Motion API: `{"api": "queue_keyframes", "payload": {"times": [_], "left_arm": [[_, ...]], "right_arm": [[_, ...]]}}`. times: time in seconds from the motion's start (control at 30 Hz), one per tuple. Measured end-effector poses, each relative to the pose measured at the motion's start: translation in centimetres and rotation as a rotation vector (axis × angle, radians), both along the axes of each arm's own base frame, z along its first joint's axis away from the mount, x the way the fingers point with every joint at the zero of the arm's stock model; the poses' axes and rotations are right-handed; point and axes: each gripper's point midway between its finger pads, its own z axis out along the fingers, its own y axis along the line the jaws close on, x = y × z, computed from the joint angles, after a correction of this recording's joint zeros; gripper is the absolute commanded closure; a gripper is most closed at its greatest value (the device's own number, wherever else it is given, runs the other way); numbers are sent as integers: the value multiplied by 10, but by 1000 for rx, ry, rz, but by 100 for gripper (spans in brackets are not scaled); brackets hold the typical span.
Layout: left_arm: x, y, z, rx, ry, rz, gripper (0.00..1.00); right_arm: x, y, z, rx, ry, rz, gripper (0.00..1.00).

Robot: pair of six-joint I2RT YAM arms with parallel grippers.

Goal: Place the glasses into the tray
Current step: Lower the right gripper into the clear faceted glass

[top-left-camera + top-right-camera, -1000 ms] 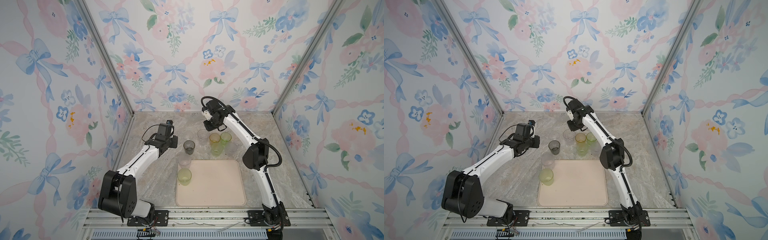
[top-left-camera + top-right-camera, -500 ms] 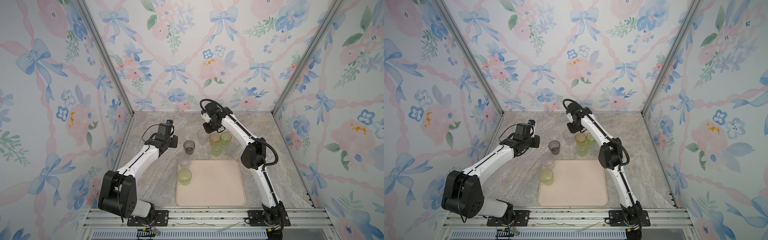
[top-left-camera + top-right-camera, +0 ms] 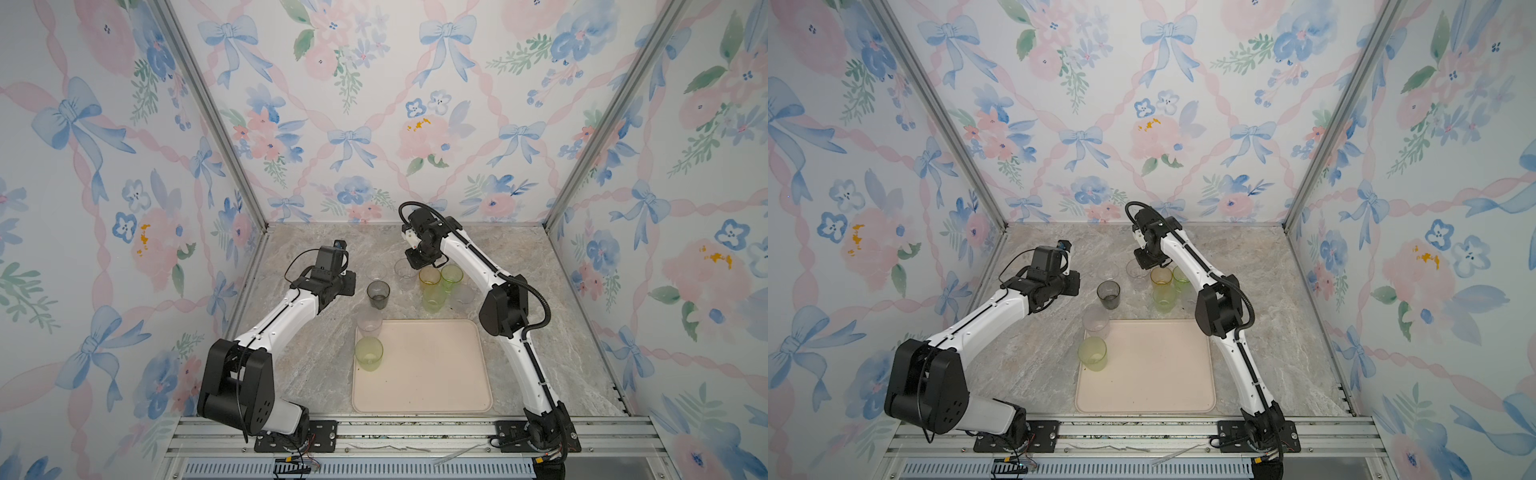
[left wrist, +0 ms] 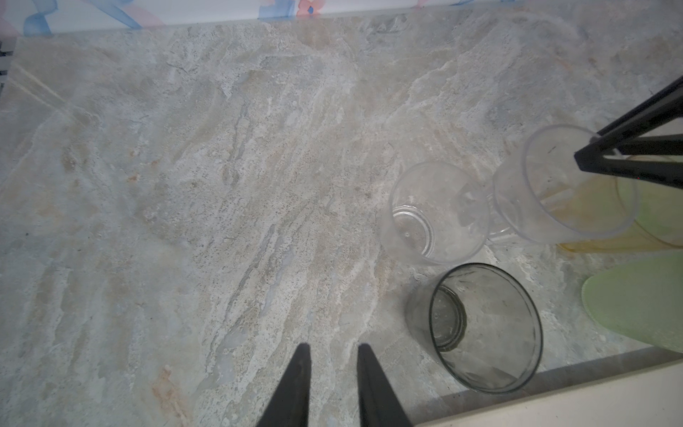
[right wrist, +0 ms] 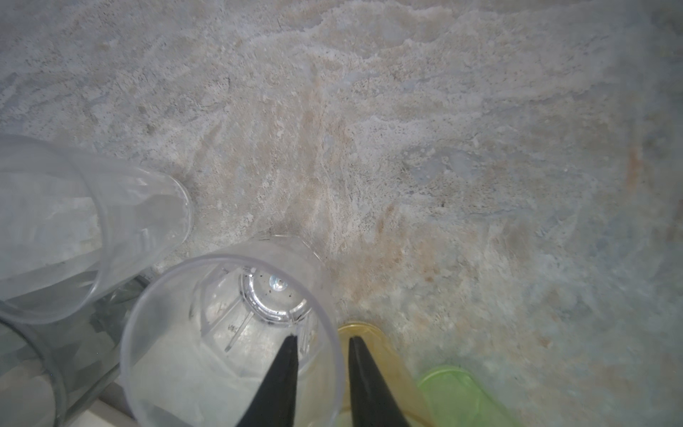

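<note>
One green glass [image 3: 368, 353] stands upright, mouth up, inside the tray [image 3: 436, 374].

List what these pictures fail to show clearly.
- Right tool: covered by its own wrist in both top views.
- Frosted glass: faint, partly behind the right arm in a top view.
- Green glass: cut off by the left wrist view's edge.
- Smoky glass: a cut-off sliver at the right wrist view's edge.

Robot-lab test booth: floral bow-print panels [image 3: 374, 104] enclosing marble-look tabletop [image 3: 316, 374] – aluminium posts [image 3: 210, 108] framing corners, two robot arms [image 3: 286, 318] sitting bolted to metal rail [image 3: 415, 432].
</note>
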Motion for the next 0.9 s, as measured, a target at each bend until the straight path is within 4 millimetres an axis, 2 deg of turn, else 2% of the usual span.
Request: {"api": "queue_keyframes", "payload": {"times": [0.43, 0.8, 0.9], "left_arm": [[1, 3, -6, 4, 15, 8, 75], [2, 5, -8, 8, 19, 9, 75], [2, 5, -8, 9, 19, 11, 75]], "right_arm": [[0, 1, -3, 6, 9, 2, 80], [3, 3, -2, 10, -3, 9, 91], [3, 4, -3, 6, -6, 15, 96]]}}
